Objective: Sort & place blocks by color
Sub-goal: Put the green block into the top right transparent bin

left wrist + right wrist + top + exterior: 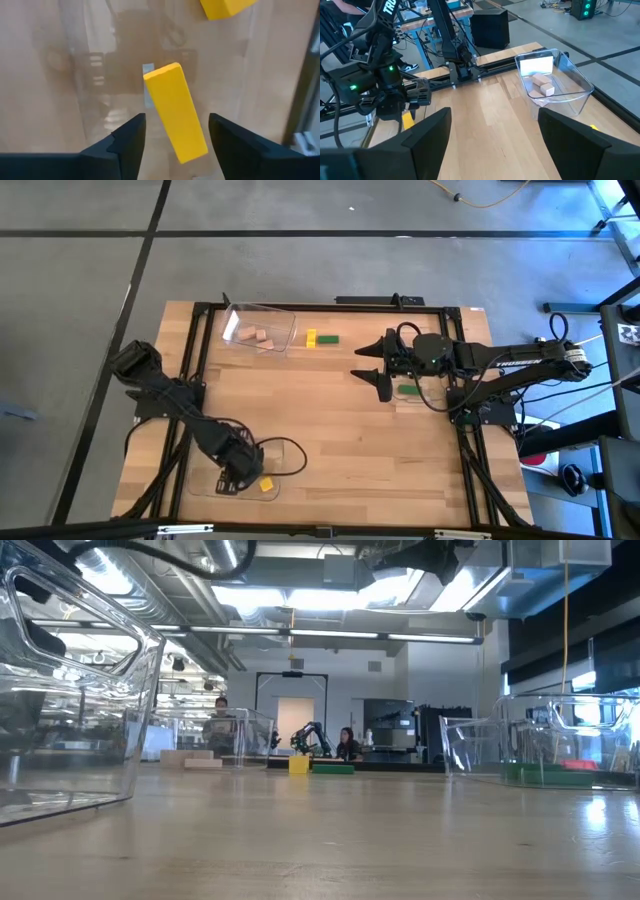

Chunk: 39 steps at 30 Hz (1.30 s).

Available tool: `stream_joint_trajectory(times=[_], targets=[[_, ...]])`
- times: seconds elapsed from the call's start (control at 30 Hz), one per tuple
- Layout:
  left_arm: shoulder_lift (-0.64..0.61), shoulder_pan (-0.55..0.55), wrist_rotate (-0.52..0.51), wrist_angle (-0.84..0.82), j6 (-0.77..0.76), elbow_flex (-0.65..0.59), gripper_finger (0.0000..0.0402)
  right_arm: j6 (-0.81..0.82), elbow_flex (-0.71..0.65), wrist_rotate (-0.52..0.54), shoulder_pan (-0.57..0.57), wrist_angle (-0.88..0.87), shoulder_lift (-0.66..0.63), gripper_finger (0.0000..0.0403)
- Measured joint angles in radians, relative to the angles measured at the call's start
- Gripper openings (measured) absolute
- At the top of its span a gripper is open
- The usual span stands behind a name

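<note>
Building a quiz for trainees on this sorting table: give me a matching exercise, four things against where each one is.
Things:
1. tan blocks
2. yellow bar
3. left tool
4. right tool

Places:
A. between two open fingers
B. in the far clear tray
C. over the near left tray
D. near the table's right edge, above a green block

Pairs: 1-B, 2-A, 3-C, 4-D

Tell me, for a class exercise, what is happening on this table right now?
A two-armed robot is sorting small blocks into clear trays by colour. The left gripper hangs open over the near-left tray, with a yellow bar tilted between its fingers, apparently just let go; another yellow block lies beside it. The right gripper hovers open near a green block. Tan blocks sit in the far tray; one yellow and one green piece remain loose on the table.
</note>
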Motion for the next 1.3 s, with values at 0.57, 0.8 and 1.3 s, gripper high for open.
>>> stream_joint_trajectory(times=[0.57, 0.8, 1.3], targets=[[-0.397, 0.204, -0.171, -0.068, 0.069, 0.159, 0.0214, 0.000, 0.000, -0.002, 0.000, 0.000, 0.000, 0.0300], [-0.608, 0.453, -0.353, 0.059, 0.322, 0.159, 0.0214, 0.001, 0.000, -0.003, 0.000, 0.000, 0.000, 0.0300], [-0.671, 0.639, -0.133, 0.697, 0.562, -0.039, 0.0213, 0.086, 0.000, -0.003, 0.000, 0.000, 0.000, 0.0300]])
